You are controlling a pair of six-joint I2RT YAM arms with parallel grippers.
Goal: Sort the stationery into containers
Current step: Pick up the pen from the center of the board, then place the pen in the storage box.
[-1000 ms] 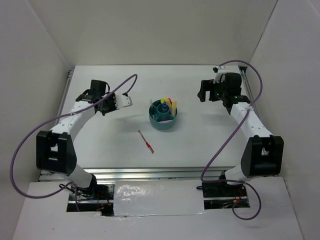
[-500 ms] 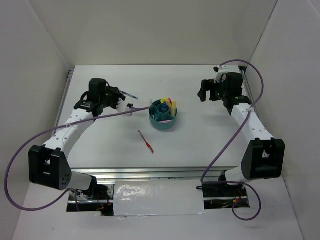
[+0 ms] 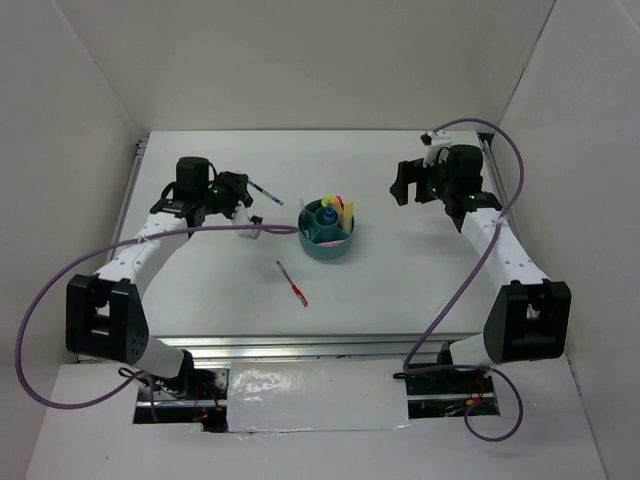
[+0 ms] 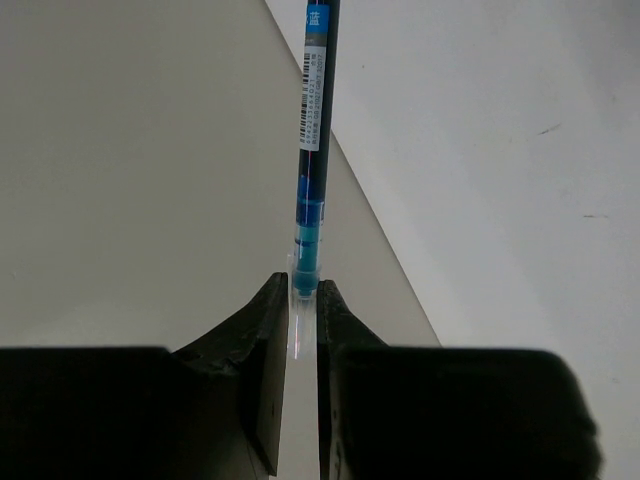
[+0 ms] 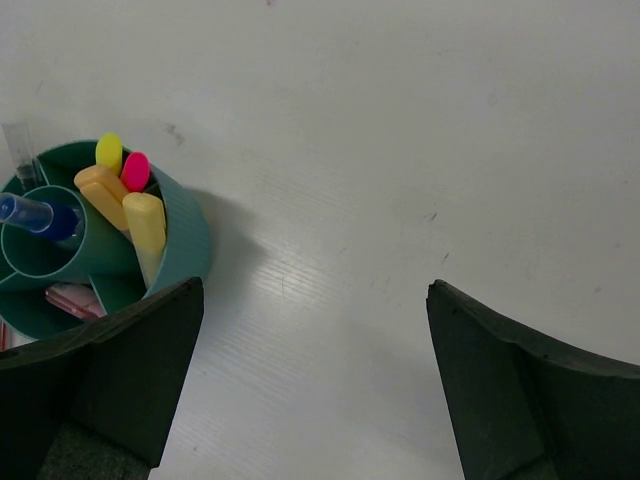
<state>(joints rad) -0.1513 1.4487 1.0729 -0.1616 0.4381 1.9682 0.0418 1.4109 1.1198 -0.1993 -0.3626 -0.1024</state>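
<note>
My left gripper [image 3: 240, 193] [image 4: 303, 291] is shut on the end of a thin blue pen [image 4: 315, 150] [image 3: 265, 191], held above the table just left of the teal organiser bowl [image 3: 325, 254] [image 5: 190, 240]. The bowl holds yellow [image 5: 147, 225], orange [image 5: 98, 188] and pink [image 5: 135, 170] markers, and a blue-capped bottle [image 5: 40, 216] stands in its central cup. A thin red pen [image 3: 293, 283] lies on the table in front of the bowl. My right gripper [image 3: 405, 184] [image 5: 313, 290] hangs open and empty over bare table right of the bowl.
White walls close in the table [image 3: 400, 280] at the back and both sides. A purple cable [image 3: 200, 230] from the left arm runs close to the bowl's left side.
The left arm has swung right toward the bowl with the blue pen in its grip, turning its wrist. The right arm has hardly moved.
</note>
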